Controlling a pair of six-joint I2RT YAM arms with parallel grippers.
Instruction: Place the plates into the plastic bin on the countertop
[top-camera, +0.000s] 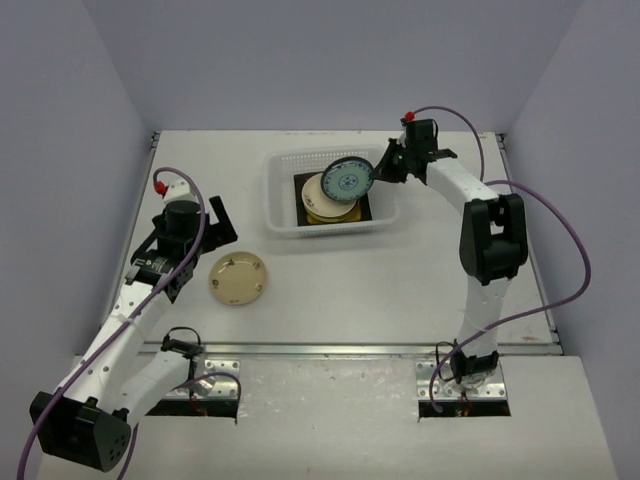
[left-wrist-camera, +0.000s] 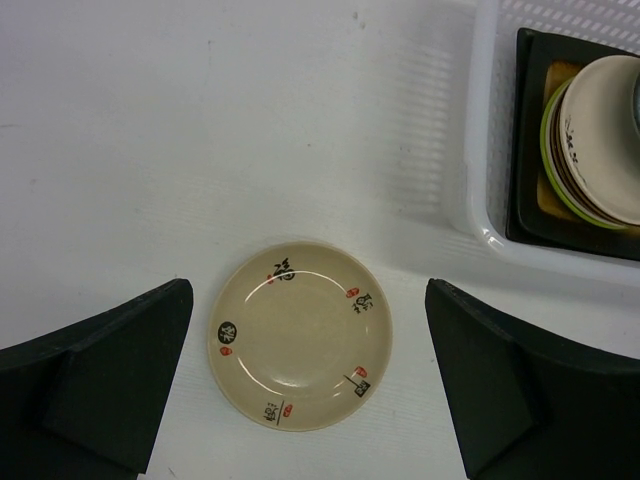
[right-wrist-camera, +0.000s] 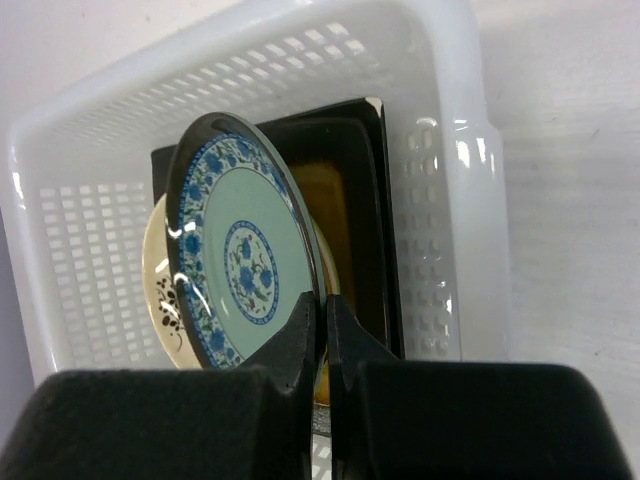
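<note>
- The right gripper (right-wrist-camera: 322, 310) is clamped on the rim of the blue-and-white plate (right-wrist-camera: 245, 255), its 2 fingers pinching the lower edge with the plate between them.
- The plate is held tilted, well short of upright, with its patterned face to the left in the right wrist view. It hangs over the bin (right-wrist-camera: 440, 60), above the stack (top-camera: 322, 200) of round plates already inside.
- That stack sits on a dark square plate (right-wrist-camera: 385, 220) with an amber centre, at the bottom of the bin.
- To do this step well, I would roll the wrist until the plate lies nearly flat, lower it over the middle of the stack, and let go only when it is just above the top plate. Dropped on edge, it could chip or slide off.
- The right arm reaches far forward, elbow raised, wrist turned left across the bin's right wall.
- The left gripper (left-wrist-camera: 308, 300) is spread wide, hovering over 1 cream plate (left-wrist-camera: 300, 335) lying flat on the countertop (top-camera: 400, 280), near the bin's front left corner and untouched.
</note>
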